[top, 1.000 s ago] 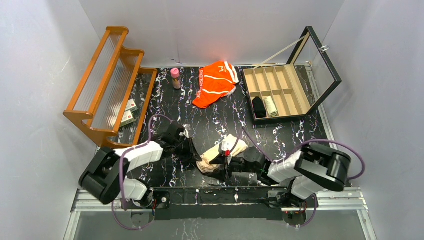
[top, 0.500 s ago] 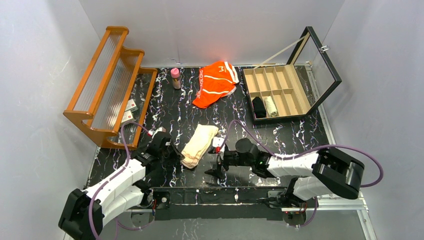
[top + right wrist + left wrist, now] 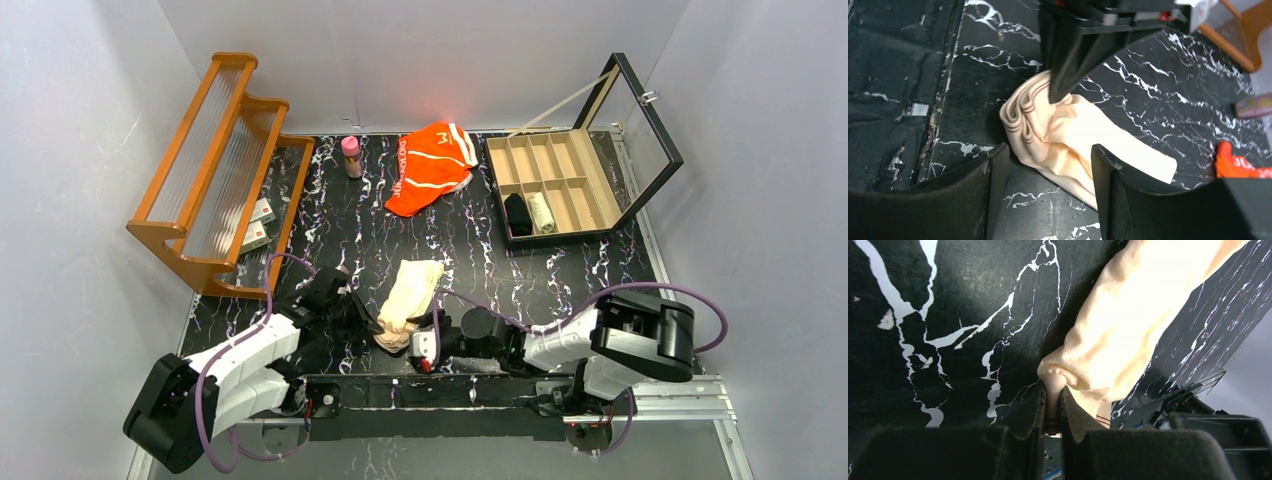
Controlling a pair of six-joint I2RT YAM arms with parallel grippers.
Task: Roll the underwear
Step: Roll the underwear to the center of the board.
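1. Both arms have shifted in the last half second: the left gripper (image 3: pixel 1052 390) has edged right at lower centre of the top view. The right arm has turned its gripper, which now sits by the near end of the cloth.
2. At upper left stands a wooden rack (image 3: pixel 215 150).
3. Left of centre, the left gripper is clamped nearly shut on the beige underwear (image 3: pixel 410 288). Its wrist view shows a fold of the bunched edge squeezed between the pads.
4. The beige underwear lies at lower centre on the black marbled table (image 3: pixel 330 230). It is a narrow folded strip, and its long axis runs from the bunched end at the bottom up and slightly right to a flat far end.
5. Just right of that bunched end, the right gripper (image 3: pixel 1048 152) is spread wide and holds nothing. In its wrist view the bunched end lies ahead of and between its fingers.
6. Judged from this, a roll would start at the near end, where both grippers meet, and travel along the strip away from the arms.
7. At upper centre the orange underwear (image 3: pixel 432 165) lies flat, well apart. The divided box (image 3: pixel 560 165) stands open at upper right.
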